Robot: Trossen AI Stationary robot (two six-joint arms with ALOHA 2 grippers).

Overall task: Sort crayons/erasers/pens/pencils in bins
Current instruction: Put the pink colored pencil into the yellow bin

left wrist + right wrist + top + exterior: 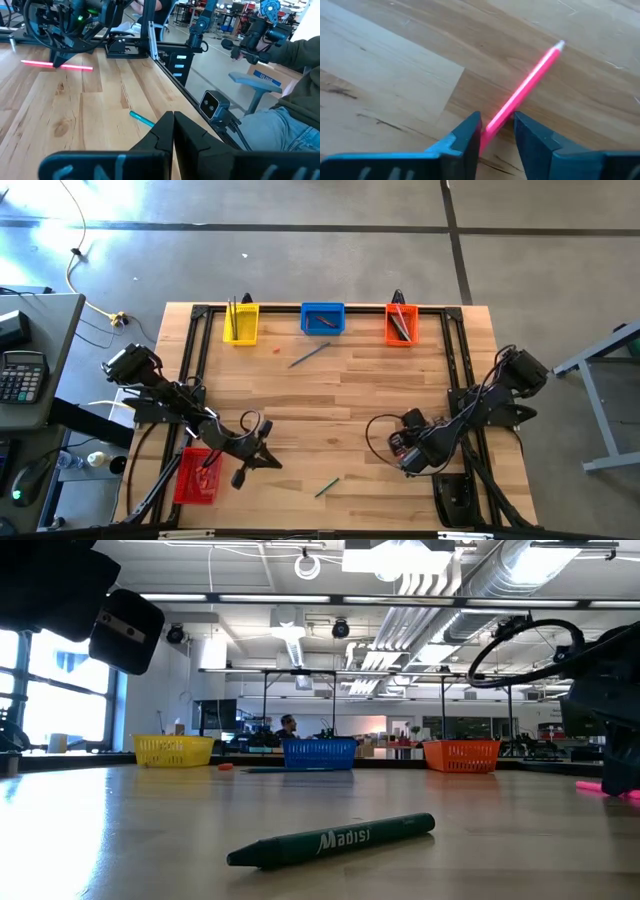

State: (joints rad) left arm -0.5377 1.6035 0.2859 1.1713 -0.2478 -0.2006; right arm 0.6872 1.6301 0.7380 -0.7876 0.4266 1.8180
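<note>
A bright pink pen [530,80] lies flat on the table at the right. My right gripper [496,117] stands open over it, one finger on each side of the pen near one end. My left gripper [272,464] is shut on nothing, beside the red bin [197,477] at the near left. A green crayon [335,838] lies on the table near the front edge, between the two arms. Yellow [240,323], blue [323,318] and orange [400,325] bins stand along the far edge, each with sticks inside. My right gripper comes at the pink pen from above, slanting down, with its fingers across the pen. The pen lies on the table close against one finger [472,134], with a gap to the other. Whether that finger touches the pen I cannot tell.
A long bluish-grey stick [310,355] and a tiny red eraser [276,350] lie on the wood in front of the blue bin. A black frame [190,370] borders the table's sides. Bare wood lies between the arms. A person sits beyond the table's near right.
</note>
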